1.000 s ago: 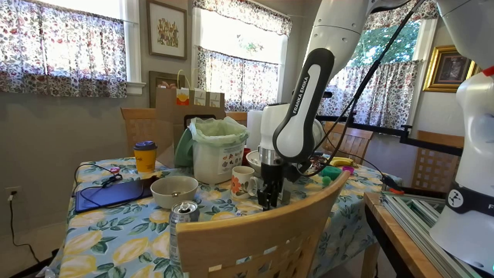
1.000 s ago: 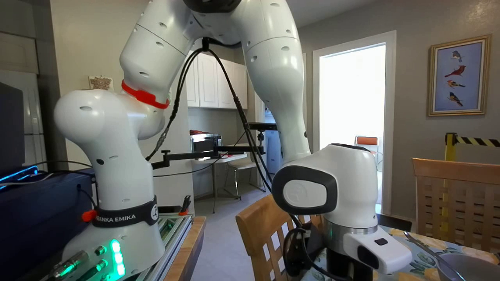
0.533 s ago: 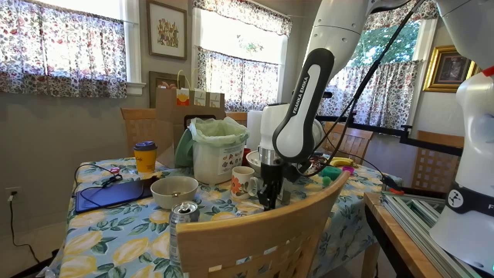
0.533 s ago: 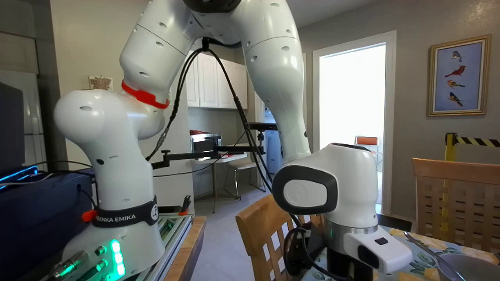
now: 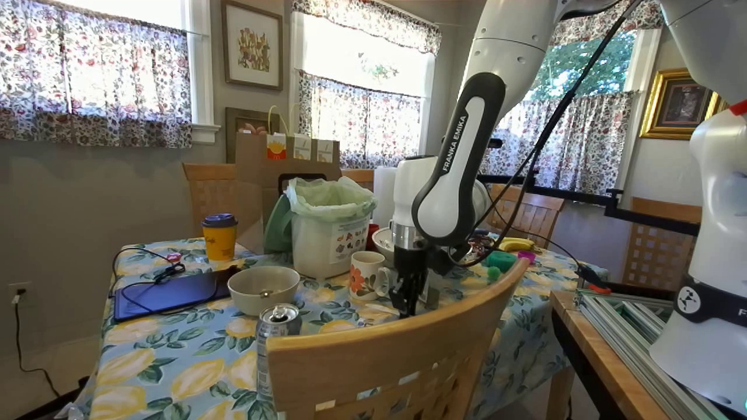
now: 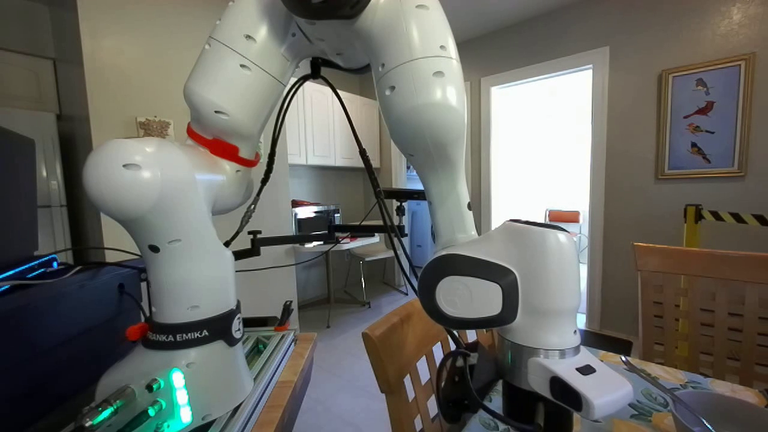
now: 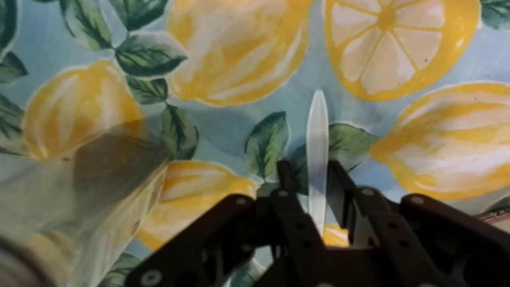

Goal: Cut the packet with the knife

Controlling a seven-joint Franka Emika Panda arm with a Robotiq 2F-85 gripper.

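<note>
knife (image 7: pixel 317 139): slim, whitish, tapers to a narrow tip; lying on lemon-print tablecloth (image 7: pixel 239 59), near end hidden in wrist view.

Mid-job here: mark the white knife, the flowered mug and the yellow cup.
White knife (image 7: pixel 317 153): in the wrist view, midway along its visible length.
Flowered mug (image 5: pixel 365 277): in an exterior view, front of its body.
Yellow cup (image 5: pixel 220 242): in an exterior view, yellow side wall.

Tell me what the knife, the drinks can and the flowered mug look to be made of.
Knife: probably plastic, smooth; it is white and looks faintly translucent.
Can: metal, likely aluminium, shiny on top, judging by its silvery rim.
Mug: likely glazed ceramic, from its pale wall and flower decoration; gloss is hard to judge.
</note>
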